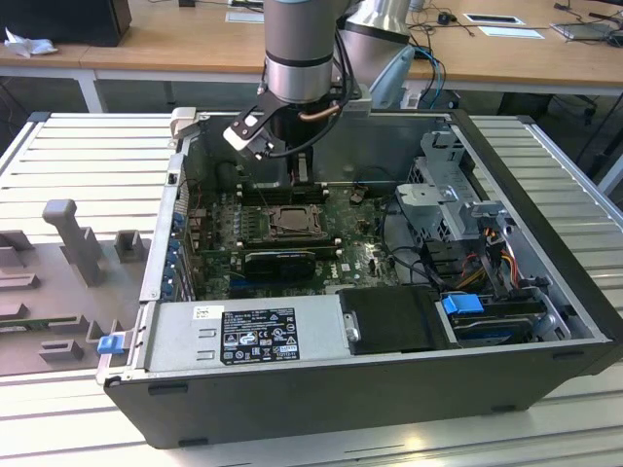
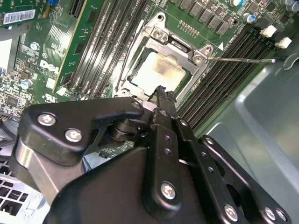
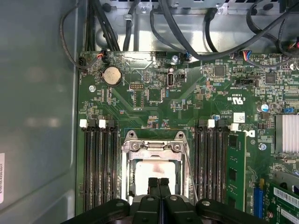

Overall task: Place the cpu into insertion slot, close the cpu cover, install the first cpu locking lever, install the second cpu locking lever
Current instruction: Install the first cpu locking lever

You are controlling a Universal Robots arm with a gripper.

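Two fingers (image 3: 153, 184), pressed together and holding nothing, are poised over the cpu (image 3: 145, 169), which lies beneath the lowered cpu cover (image 3: 152, 146) on the motherboard (image 3: 154, 98). We judge the first locking lever (image 2: 243, 59) unlatched; latching it calls for a steady downward push.

case (image 1: 370, 399): on the table (image 1: 78, 156), from its middle toward the exterior view's right edge.
motherboard (image 1: 355, 238): flat on the case floor, toward the far edge.
cpu (image 3: 154, 170): mid-board, inside the window of the cpu cover (image 3: 152, 146).
memory slots (image 3: 98, 163): flanking the cpu cover on two sides.
power supply (image 1: 253, 336): along the case's near edge, at the exterior view's left corner.
drive cage (image 1: 453, 190): by the far corner, at the exterior view's right.
gripper (image 3: 159, 183): directly over the cpu.
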